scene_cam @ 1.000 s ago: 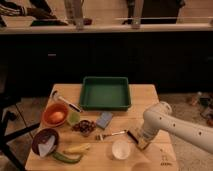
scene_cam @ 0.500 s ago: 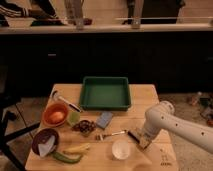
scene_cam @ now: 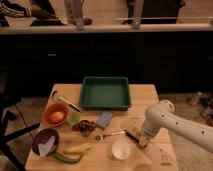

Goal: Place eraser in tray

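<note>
As I am judging it, the task is only beginning. The tray (scene_cam: pixel 105 93) is sitting at 12 o'clock on the wooden table (scene_cam: pixel 143 103), and nothing is lying inside it. The eraser (scene_cam: pixel 132 133) is lying on the table at about 5 o'clock from the tray, just beside the fork (scene_cam: pixel 113 133) and at 1 o'clock from the white cup (scene_cam: pixel 121 148). The gripper (scene_cam: pixel 140 138) is hanging low at the 4 o'clock end of the eraser and seems to be touching it, but I cannot tell whether it is gripping the eraser or not. What is remaining: securing the eraser, lifting it, carrying it towards 11 o'clock over the tray rim, and releasing it inside
</note>
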You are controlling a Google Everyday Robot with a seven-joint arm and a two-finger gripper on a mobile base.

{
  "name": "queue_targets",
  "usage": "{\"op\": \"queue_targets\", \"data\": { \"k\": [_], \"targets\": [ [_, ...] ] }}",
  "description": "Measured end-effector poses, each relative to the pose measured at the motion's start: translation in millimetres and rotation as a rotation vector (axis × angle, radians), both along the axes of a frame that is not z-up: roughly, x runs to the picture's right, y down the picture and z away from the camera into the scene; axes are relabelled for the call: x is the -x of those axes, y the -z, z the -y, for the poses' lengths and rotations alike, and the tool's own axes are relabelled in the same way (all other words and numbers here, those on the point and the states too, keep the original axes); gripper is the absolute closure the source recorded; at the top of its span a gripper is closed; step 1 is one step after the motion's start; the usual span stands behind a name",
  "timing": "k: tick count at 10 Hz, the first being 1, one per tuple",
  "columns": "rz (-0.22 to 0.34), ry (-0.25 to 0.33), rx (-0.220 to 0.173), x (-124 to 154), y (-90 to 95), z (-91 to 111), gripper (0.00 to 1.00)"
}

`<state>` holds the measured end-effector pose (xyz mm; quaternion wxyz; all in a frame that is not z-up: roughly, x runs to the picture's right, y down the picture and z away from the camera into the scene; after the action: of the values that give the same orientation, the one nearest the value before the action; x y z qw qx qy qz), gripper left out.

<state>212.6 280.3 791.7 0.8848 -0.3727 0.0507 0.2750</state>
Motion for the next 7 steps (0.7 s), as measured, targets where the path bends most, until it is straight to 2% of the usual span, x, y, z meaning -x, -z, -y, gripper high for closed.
{"op": "queue_targets", "data": {
  "k": [4, 7],
  "targets": [
    [0.033, 0.011, -0.02, 1.7, 4.8, 6.5, 1.0],
    [0.082, 0.032, -0.044, 1.8, 9.2, 12.0, 1.0]
  ]
}}
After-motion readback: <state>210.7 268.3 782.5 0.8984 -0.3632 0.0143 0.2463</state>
